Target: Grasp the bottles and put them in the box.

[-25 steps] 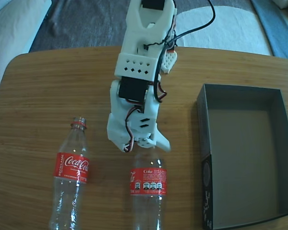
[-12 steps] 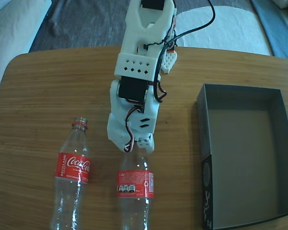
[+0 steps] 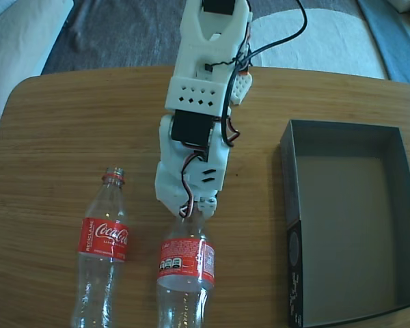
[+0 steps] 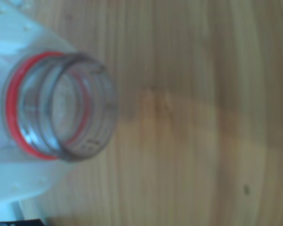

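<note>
Bottle [image 3: 184, 263] neck sits clenched in the fingers [image 3: 191, 213] — its base cut off below, tips hidden.

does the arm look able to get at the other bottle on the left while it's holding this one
Probably not yet: the end effector is shut on the neck of the middle bottle. The left bottle lies bare on the table, nothing over it, so the way opens after unloading.

In the fixed view the gripper [image 3: 191, 213] has closed on the neck of the right bottle [image 3: 184, 273], its open fingers now drawn together; that bottle has swung, its label shifting left toward the left bottle [image 3: 102, 253] and away from the box [image 3: 294, 205]; its base now tilts toward the table's near-left corner.
</note>
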